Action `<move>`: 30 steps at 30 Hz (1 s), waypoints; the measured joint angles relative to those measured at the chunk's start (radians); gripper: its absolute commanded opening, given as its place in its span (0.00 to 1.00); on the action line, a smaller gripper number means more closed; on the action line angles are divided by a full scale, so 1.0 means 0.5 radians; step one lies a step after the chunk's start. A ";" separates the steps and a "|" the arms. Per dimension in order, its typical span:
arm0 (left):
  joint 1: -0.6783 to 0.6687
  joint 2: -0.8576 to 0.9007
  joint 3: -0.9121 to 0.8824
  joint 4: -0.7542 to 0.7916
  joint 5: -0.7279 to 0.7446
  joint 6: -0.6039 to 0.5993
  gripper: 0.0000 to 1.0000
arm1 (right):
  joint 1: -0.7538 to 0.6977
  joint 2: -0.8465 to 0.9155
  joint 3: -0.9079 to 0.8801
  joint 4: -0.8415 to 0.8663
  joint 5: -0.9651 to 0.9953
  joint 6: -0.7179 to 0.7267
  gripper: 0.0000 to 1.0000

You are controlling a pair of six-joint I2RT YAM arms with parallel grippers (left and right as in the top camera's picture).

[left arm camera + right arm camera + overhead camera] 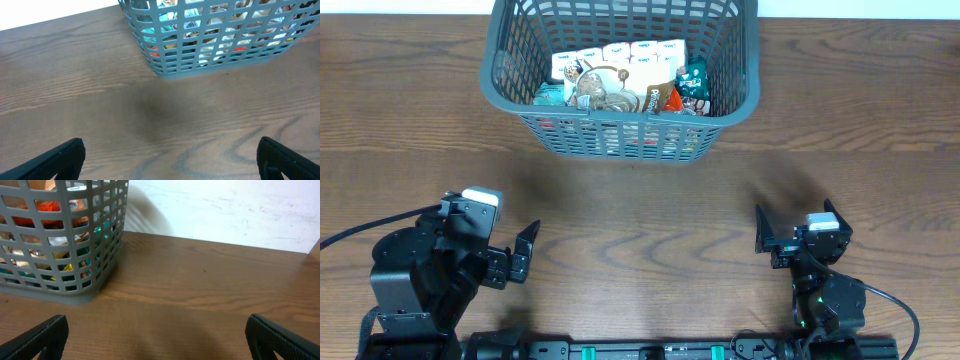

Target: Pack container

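The container (620, 135), a dark grey basket with lattice sides, stands at the back middle of the table. It holds several snack packets (620, 80), white, brown, orange and teal. It also shows in the left wrist view (215, 50) and in the right wrist view (60, 260). My left gripper (525, 252) is open and empty, raised above the table at the front left, well short of the basket; in its own view the jaws (170, 160) frame bare wood. My right gripper (772, 232) is open and empty at the front right; its jaws (157, 337) also frame bare wood.
The wooden table (640, 210) stretches between the basket and both arms. A white wall (225, 210) rises behind the table's far edge. The arm bases sit along the front edge.
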 measured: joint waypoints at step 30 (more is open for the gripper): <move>0.060 -1.079 -1.677 2.158 -0.016 -0.060 0.99 | -0.002 -0.005 -0.001 0.000 -0.002 0.000 0.99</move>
